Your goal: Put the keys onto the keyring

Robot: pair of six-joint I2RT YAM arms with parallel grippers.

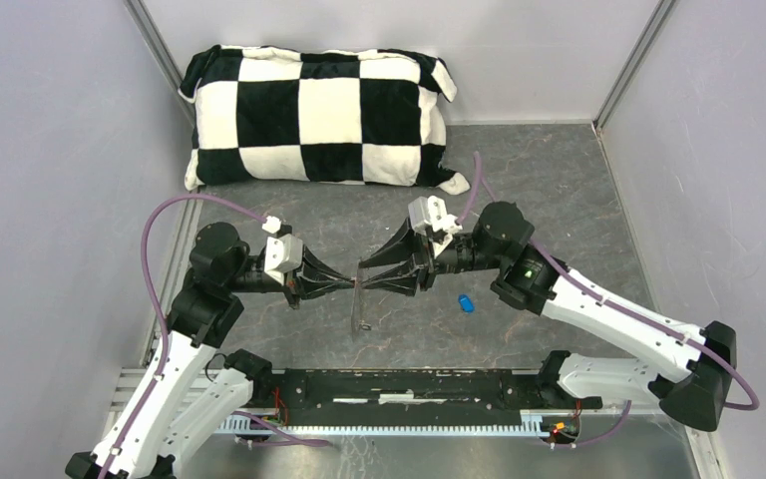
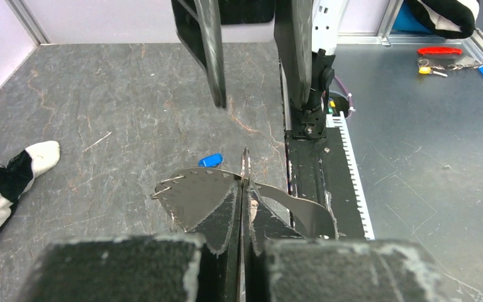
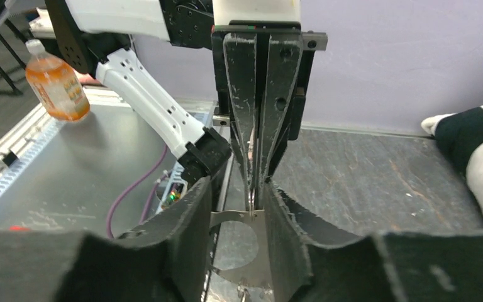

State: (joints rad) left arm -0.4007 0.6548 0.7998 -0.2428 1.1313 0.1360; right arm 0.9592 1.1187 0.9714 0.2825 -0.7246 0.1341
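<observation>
Entry: keyring (image 1: 359, 314), mid-table, raised, pinched by the left gripper (image 1: 351, 286), fingers pressed together. Right gripper (image 1: 369, 277) spread, above it. Blue key (image 1: 467, 303) at ring's 3 o'clock (on table). Advice: hold ring steady; right takes it.

No word, brand, number or sign can be read in any view; the orange bottle (image 3: 55, 82) off the table carries a label, too blurred to make out
</observation>
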